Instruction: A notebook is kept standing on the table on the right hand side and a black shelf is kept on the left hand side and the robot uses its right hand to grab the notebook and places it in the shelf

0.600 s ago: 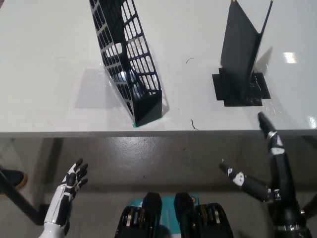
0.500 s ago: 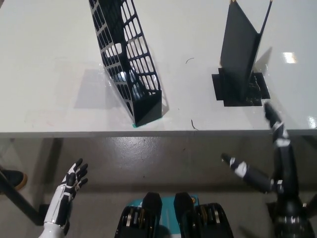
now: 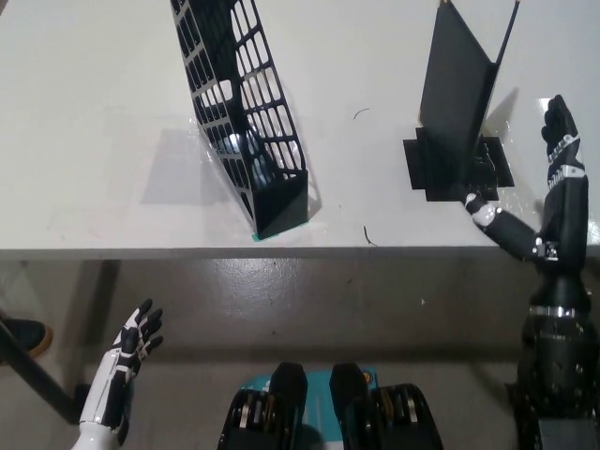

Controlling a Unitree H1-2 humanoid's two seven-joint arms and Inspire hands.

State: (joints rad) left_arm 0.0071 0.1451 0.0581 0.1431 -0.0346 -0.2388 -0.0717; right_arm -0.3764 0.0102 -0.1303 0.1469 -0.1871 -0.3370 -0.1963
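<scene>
Notebook (image 3: 457,94) upright on table (image 3: 94,141); right robot hand (image 3: 539,202) beside it, spread, empty; left robot hand (image 3: 127,352) low, spread.

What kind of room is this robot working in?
Probably a lab or test workspace: a plain white table on a bare concrete floor, holding only a black shelf and a standing notebook.
</scene>
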